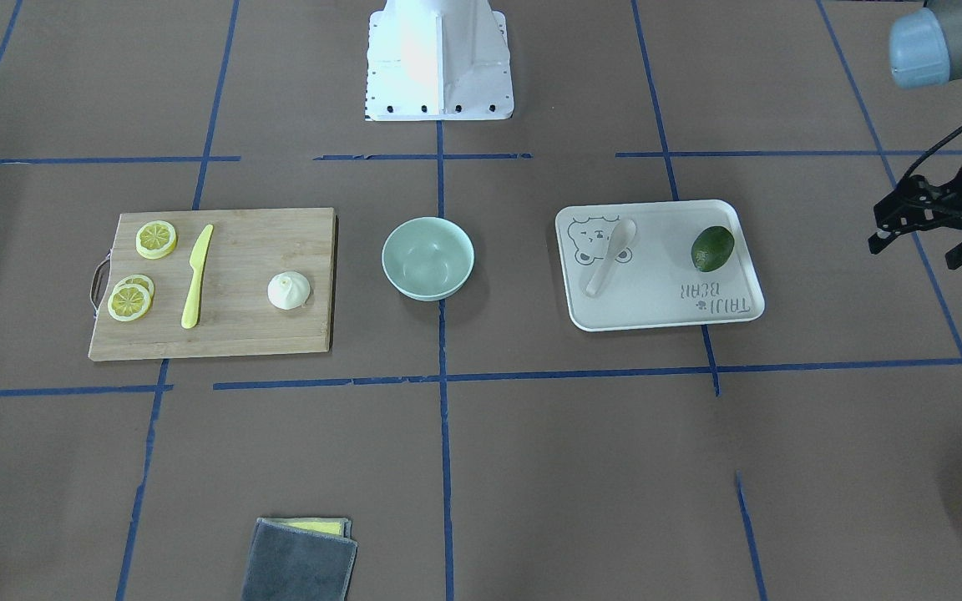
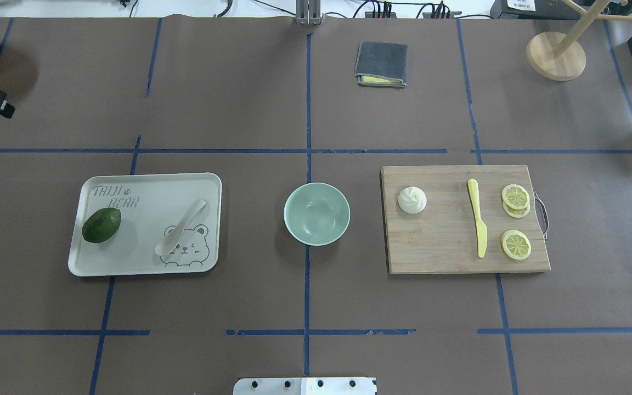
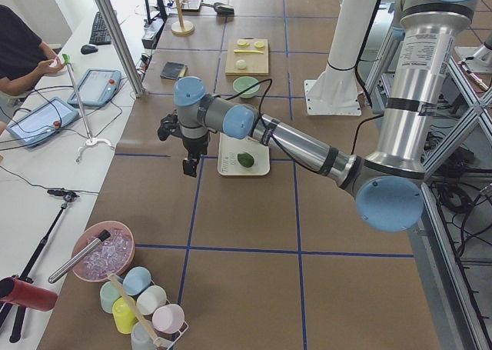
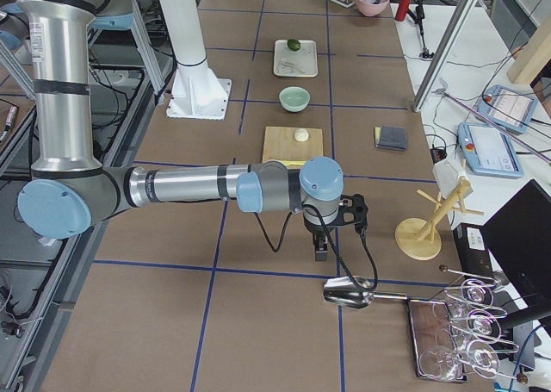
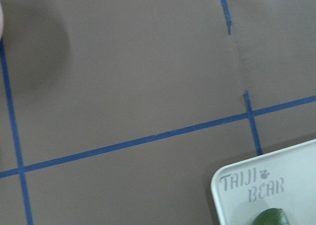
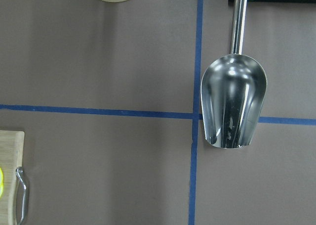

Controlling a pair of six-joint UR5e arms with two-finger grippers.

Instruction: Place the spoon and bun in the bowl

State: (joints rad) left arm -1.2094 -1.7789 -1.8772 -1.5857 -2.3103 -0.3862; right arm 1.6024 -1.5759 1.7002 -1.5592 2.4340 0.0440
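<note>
The off-white spoon (image 1: 610,255) lies on the white bear-printed tray (image 1: 656,292), also in the overhead view (image 2: 180,236). The white pleated bun (image 1: 289,290) sits on the wooden cutting board (image 1: 247,250), also seen from overhead (image 2: 412,199). The mint-green bowl (image 1: 427,257) stands empty between them (image 2: 316,214). My left gripper (image 1: 915,250) hovers open and empty beyond the tray's outer end, above the table. My right gripper (image 4: 320,252) shows only in the right side view, past the board's outer end; it is open.
A dark green avocado (image 2: 101,225) lies on the tray. A yellow plastic knife (image 2: 478,225) and lemon slices (image 2: 515,219) lie on the board. A folded grey cloth (image 2: 381,65) lies at the far side. A metal scoop (image 6: 232,106) and a wooden stand (image 2: 556,55) are at the right end.
</note>
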